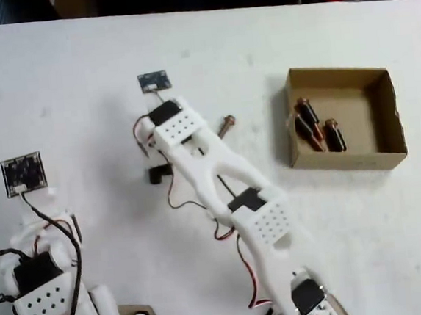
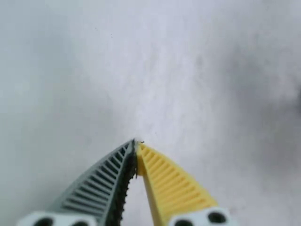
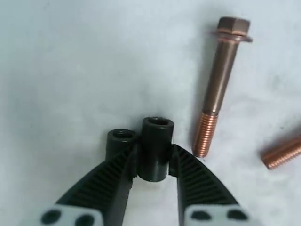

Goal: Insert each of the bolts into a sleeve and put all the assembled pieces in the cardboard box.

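Right gripper (image 3: 155, 151): pinching a black sleeve (image 3: 156, 141) between both dark fingers, bore end facing the wrist camera, seemingly upright on the white table (image 1: 78, 80).
Second sleeve (image 3: 121, 140): just beside the held one, touching the outer side of one finger.
Loose bolt (image 3: 221, 80): lying flat, threaded tip close to the other finger; in the high view at about 2 o'clock from the right gripper.
Second bolt (image 3: 282, 153): threaded end alone in frame, near the first bolt and apart from it.
Left gripper (image 2: 136, 145): grey and yellow fingers pressed together, holding nothing, over bare table at about 8 o'clock in the high view.
Cardboard box (image 1: 344, 162): at 3 o'clock on the table, three assembled pieces (image 1: 315, 126) inside.
Progress: judged part done, with two bolts and two sleeves left to pair.
Risk, neighbour sleeve: likely dragged or tipped on lifting, owing to contact with the finger.
Risk, bolt: could roll away if nudged by the nearby fingertip.
Risk, grip: smooth round sleeve could tilt or slip in the pinch, spoiling alignment with a bolt.
Risk, left side: closed fingers must spread before taking a bolt.
Writing: none legible on box, parts or arms.
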`<control>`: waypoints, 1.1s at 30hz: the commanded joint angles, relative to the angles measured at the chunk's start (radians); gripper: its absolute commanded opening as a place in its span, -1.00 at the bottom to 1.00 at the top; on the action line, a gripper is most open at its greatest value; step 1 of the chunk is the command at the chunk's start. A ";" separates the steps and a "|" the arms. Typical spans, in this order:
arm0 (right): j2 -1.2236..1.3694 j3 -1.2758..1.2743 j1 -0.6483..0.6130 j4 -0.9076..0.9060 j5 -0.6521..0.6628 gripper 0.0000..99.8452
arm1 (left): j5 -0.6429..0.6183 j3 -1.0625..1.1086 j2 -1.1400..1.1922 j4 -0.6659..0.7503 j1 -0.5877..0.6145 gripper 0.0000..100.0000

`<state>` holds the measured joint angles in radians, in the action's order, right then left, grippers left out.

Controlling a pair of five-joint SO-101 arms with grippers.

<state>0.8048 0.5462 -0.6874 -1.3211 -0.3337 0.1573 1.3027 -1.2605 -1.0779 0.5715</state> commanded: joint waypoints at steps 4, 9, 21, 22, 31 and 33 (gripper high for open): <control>0.018 0.014 0.015 0.022 0.028 -0.62 | 0.008 -0.009 -0.012 0.021 0.001 -0.95; 0.018 0.014 0.012 0.021 0.028 -0.62 | 0.008 -0.009 -0.012 0.021 0.001 -0.95; 0.013 0.014 0.018 0.019 0.020 -0.62 | 0.008 -0.009 -0.012 0.021 0.001 -0.95; 0.012 0.014 0.019 0.019 0.020 -0.62 | 0.008 -0.009 -0.012 0.021 0.001 -0.95; -0.074 0.014 0.056 -0.036 0.020 -0.62 | 0.008 -0.009 -0.012 0.021 0.001 -0.95; -0.116 0.012 0.053 -0.070 0.020 -0.62 | 0.008 -0.009 -0.012 0.021 0.001 -0.95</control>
<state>0.7741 0.5432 -0.6736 -1.3472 -0.3214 0.1573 1.3027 -1.2605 -1.0779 0.5715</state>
